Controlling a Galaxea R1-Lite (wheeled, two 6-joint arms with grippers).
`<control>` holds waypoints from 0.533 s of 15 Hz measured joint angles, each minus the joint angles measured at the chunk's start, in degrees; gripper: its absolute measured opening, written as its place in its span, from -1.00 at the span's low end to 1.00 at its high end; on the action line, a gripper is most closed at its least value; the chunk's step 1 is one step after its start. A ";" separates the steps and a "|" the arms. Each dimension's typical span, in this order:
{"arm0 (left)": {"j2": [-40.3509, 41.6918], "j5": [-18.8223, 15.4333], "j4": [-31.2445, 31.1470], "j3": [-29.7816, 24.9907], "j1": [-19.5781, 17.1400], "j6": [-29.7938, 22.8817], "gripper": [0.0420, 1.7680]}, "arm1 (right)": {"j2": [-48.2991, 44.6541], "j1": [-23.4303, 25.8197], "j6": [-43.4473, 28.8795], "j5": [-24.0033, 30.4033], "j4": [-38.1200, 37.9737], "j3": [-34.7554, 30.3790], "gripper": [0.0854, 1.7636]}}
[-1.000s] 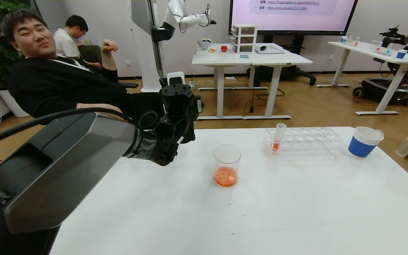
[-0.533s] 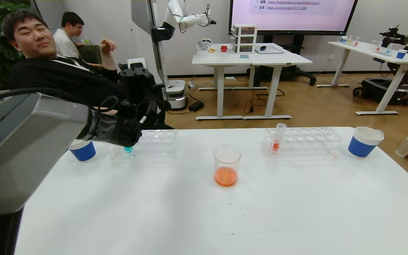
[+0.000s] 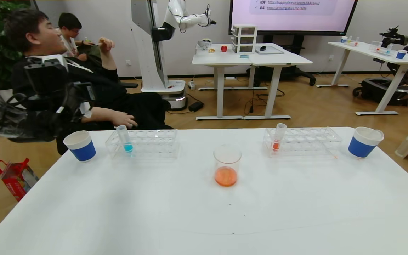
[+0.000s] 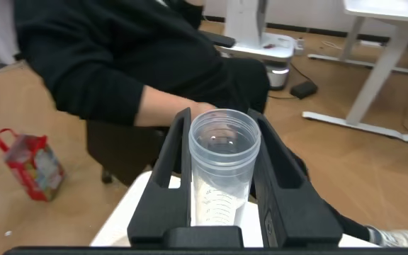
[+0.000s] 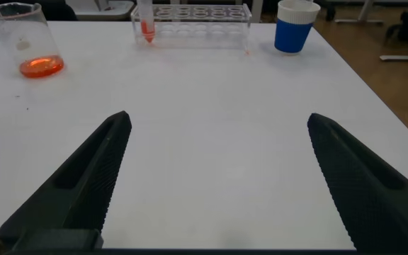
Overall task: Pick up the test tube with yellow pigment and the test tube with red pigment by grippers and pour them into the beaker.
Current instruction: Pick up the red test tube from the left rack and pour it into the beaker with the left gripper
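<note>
The left end effector [image 4: 222, 177], grasping an emptied tube [image 4: 224, 166], has swung off the surface [image 3: 204, 212]; the beaker [image 3: 227, 165] holds orange liquid, so pouring looks done.

The right end effector [image 5: 218, 177] hangs released.

The right gripper [image 5: 218, 177] hangs above the white table [image 5: 211, 106] with its two black fingers [image 5: 83, 177] spread wide apart and nothing between them. Beyond it stand the beaker [image 5: 30, 42] with orange-red liquid at its bottom, a clear tube rack [image 5: 197, 15] holding the test tube with red pigment [image 5: 146, 21] upright at one end, and a blue-and-white paper cup [image 5: 295, 25] just beside the rack's other end.
</note>
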State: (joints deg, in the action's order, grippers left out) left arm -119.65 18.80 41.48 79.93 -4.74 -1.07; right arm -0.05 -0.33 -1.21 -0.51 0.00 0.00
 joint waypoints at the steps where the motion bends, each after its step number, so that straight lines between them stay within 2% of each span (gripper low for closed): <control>1: 0.44 -0.89 0.00 -0.45 -2.28 -0.07 -0.44 | 0.00 0.00 -0.02 -0.01 0.00 0.00 0.97; 4: 0.72 -1.71 0.85 -2.60 -6.56 -0.40 -0.44 | 0.00 0.00 0.00 -0.01 0.00 0.00 0.97; 8: -1.88 -1.72 8.44 -5.24 -8.73 -0.46 -0.44 | 0.00 -0.02 0.00 -0.01 0.00 0.00 0.97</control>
State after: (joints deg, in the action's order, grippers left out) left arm -121.53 17.08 49.92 74.69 -13.47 -1.54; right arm -0.05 -0.35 -1.21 -0.52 0.00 0.00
